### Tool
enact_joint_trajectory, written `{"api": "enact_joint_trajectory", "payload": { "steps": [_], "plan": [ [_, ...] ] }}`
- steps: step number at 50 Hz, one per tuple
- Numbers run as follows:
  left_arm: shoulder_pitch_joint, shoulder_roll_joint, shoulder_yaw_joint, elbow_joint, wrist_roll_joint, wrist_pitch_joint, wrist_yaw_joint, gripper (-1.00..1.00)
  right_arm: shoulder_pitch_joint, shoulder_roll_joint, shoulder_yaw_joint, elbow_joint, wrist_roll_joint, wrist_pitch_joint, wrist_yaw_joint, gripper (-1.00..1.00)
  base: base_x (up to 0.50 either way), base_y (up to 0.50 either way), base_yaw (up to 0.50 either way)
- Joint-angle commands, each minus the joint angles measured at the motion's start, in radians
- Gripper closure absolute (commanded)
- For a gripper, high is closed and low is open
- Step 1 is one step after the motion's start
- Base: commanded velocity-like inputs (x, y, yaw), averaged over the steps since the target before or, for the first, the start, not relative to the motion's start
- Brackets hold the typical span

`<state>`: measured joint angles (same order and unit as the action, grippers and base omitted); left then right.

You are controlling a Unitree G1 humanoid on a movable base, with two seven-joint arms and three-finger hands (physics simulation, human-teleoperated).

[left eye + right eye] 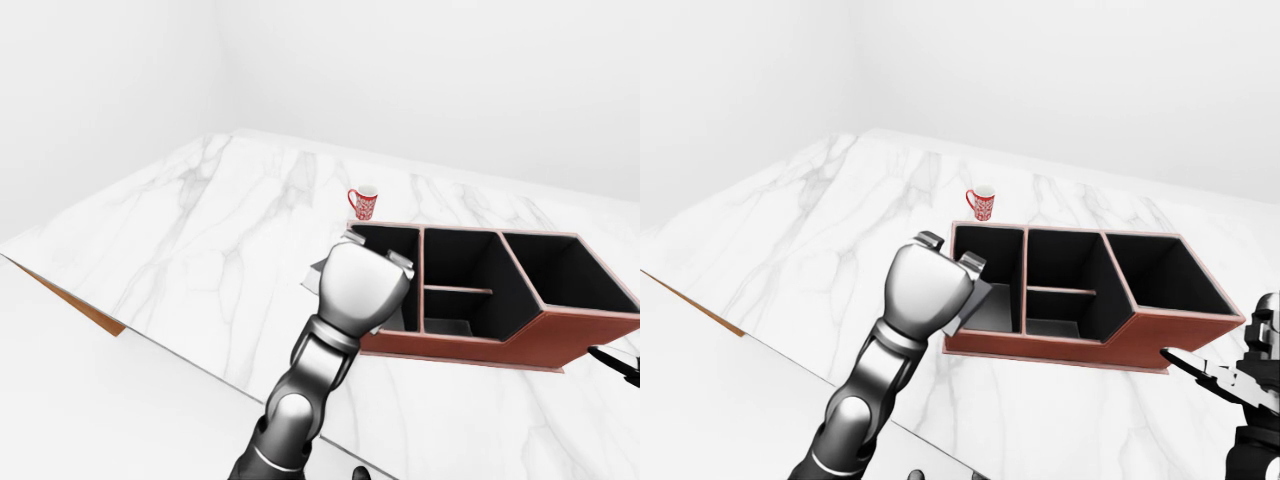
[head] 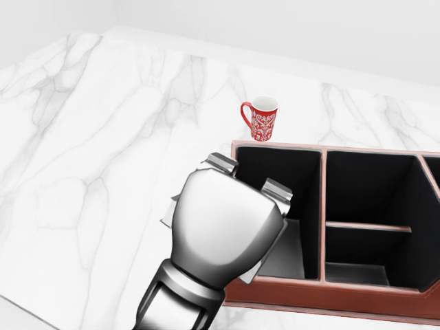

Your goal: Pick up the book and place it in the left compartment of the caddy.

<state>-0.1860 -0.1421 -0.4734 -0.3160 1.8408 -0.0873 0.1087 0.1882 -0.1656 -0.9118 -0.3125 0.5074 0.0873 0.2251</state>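
One book (image 1: 980, 300), grey, mostly hidden behind the left hand (image 2: 237, 189); only edges show, a corner poking out left of the hand and a flat grey slab under and right of it, reaching over the left compartment of the caddy (image 2: 344, 294). The left hand grips the book, its fingers (image 2: 277, 195) curled over the top edge; the hand sits over the caddy's left wall, just above that compartment. The book does not yet touch the compartment floor.

One caddy, reddish-brown outside, black inside, just right of the hand, with the left compartment, a middle section split by a low divider, and a slanted right section. One mug (image 2: 260, 117), red with white pattern, beyond the hand toward the top of the head view, near the caddy's far left corner, apart from it. One white marble tabletop (image 1: 200, 240) carries all.

Right hand (image 1: 1200, 372) at the right edge of the right-eye view, well apart from the book, fingers stretched out, holding nothing.
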Motion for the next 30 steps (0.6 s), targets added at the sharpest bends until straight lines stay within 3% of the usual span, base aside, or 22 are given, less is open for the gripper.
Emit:
{"api": "enact_joint_trajectory", "payload": {
  "steps": [1, 19, 30],
  "plan": [
    [-0.053, -0.038, 0.001, 0.075, 0.011, 0.0, 0.017, 1.0, -0.002, 0.001, 0.004, 0.006, -0.004, 0.0, 0.001, -1.0, 0.0, 0.0, 0.0],
    [-0.11, -0.063, 0.021, 0.185, 0.016, 0.0, 0.018, 1.0, -0.002, -0.002, 0.001, 0.007, 0.0, 0.0, -0.004, -1.0, 0.0, 0.0, 0.0],
    [-0.121, -0.081, 0.004, 0.229, 0.027, 0.0, 0.028, 1.0, 0.002, -0.001, 0.004, 0.007, -0.002, 0.0, 0.001, -1.0, 0.0, 0.0, 0.0]
  ]
}}
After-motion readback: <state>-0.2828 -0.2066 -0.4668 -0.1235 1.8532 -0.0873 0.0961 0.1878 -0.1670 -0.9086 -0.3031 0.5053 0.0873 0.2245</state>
